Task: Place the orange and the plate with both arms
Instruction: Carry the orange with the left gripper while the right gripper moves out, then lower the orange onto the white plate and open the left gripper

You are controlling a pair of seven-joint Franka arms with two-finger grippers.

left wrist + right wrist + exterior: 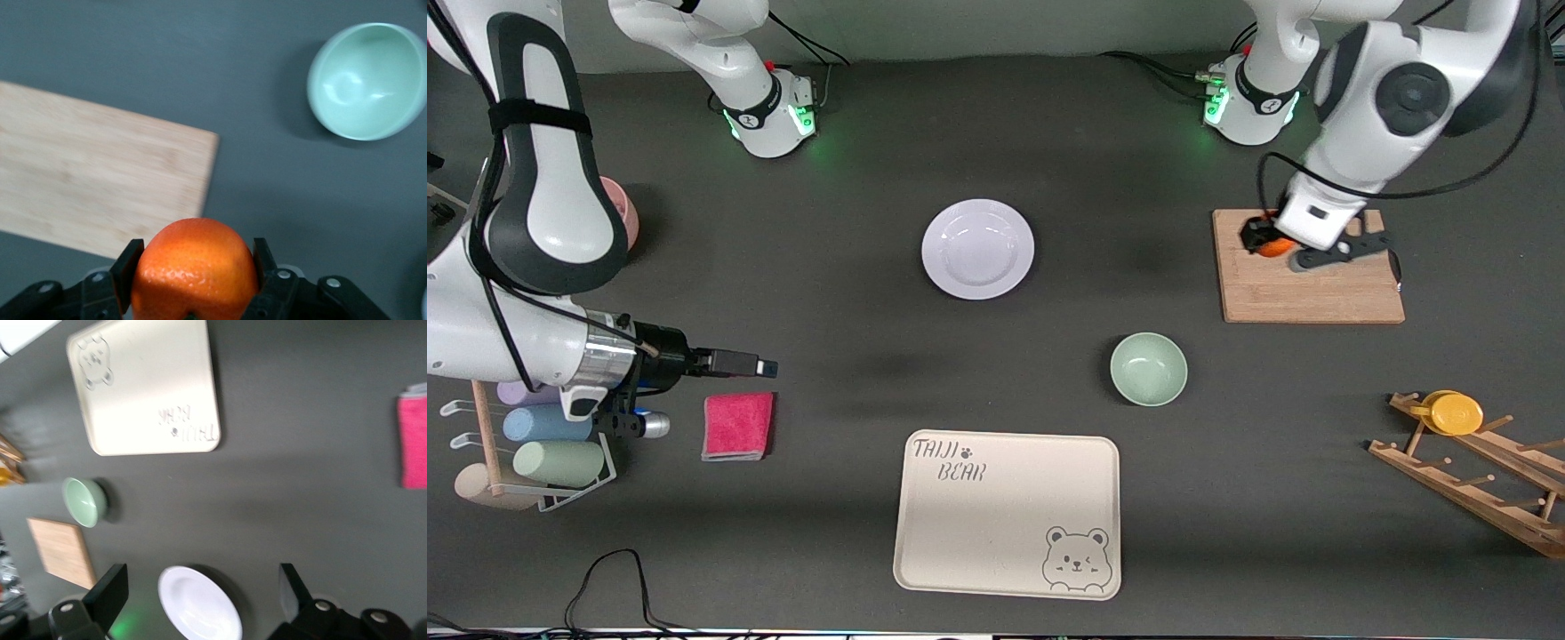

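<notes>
The left pincer (1272, 242) hangs over the wooden board (1316, 298) at the left arm's end of the bench (827, 267), clamped on the orange (1273, 248) (only a sliver of it shows). The plate (978, 249) lies mid-bench, with the mint bowl (1149, 369) nearer the camera and the bear tray (1007, 511) nearer still. The right arm is moving, its pincer (760, 365) above the bench beside the pink cloth (737, 426).
</notes>
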